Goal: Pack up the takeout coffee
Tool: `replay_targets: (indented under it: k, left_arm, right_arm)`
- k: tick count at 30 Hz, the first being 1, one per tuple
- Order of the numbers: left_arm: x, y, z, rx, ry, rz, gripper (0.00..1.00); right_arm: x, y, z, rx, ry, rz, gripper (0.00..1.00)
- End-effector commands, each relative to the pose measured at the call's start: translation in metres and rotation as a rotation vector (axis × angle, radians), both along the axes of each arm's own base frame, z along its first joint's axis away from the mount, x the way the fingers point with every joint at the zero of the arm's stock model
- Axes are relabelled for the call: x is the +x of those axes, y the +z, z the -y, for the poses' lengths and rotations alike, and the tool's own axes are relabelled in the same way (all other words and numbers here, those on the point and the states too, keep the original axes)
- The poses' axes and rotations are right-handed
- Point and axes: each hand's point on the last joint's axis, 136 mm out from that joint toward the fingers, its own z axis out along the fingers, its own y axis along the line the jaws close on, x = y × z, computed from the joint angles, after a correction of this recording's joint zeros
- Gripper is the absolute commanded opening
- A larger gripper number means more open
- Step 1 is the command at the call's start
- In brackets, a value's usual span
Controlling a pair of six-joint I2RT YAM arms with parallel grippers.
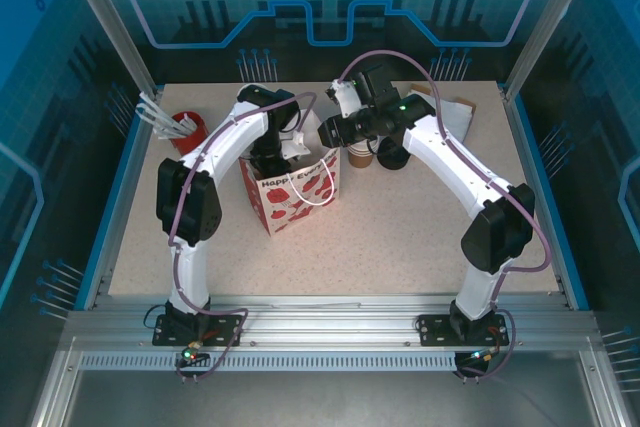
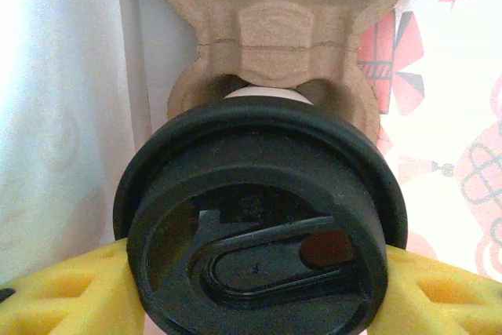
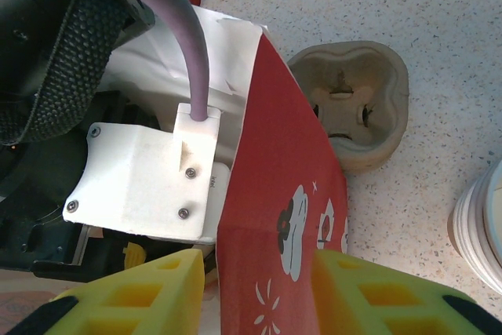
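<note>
Most of the packing looks done to me, though not all of it. On the table [image 1: 400, 237], the paper bag [image 1: 290, 197] stands just to the 9 o'clock side of centre in the overhead view, white with red prints, mouth up. My right gripper [image 3: 263, 296] has the bag's red wall in view between its yellow fingers and stands part open above it, pinching nothing. A brown pulp tray [image 2: 274, 29] lies inside the bag, and a second tray [image 3: 353, 100] sits out on the table at 3 o'clock of that red wall. My left gripper [image 2: 255, 296] is down in the bag, clamped on the coffee [image 2: 259, 217] from 4 and 8 o'clock. The cup hangs at the 6 o'clock well of the inner tray; I cannot tell whether it is seated. What I judge is left: settle it, let go, draw both arms clear. The coffee shows mostly as its round black lid, glossy, with a raised rim and an oval sip flap, and a pale sliver of cup peeking out at 12 o'clock.
</note>
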Motion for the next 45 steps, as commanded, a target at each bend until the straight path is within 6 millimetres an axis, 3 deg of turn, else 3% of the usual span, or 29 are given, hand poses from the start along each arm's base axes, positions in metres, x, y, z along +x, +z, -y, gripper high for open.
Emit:
replay_targets:
  k: [1, 23, 39, 45]
  left_arm:
    - [0.027, -0.035, -0.005, 0.059, 0.014, 0.040, 0.51]
    - [0.035, -0.053, -0.008, 0.096, 0.039, 0.068, 0.51]
    - [0.018, 0.019, -0.008, 0.062, 0.030, 0.156, 0.52]
    - [0.012, 0.034, -0.010, 0.055, 0.025, 0.172, 0.52]
  right_arm:
    - [-0.003, -0.006, -0.004, 0.012, 0.009, -0.028, 0.42]
    - [-0.002, -0.006, -0.003, 0.008, 0.008, -0.026, 0.42]
    - [0.000, -0.003, -0.004, 0.004, 0.009, -0.023, 0.43]
    - [0.000, -0.003, -0.004, 0.004, 0.009, -0.023, 0.43]
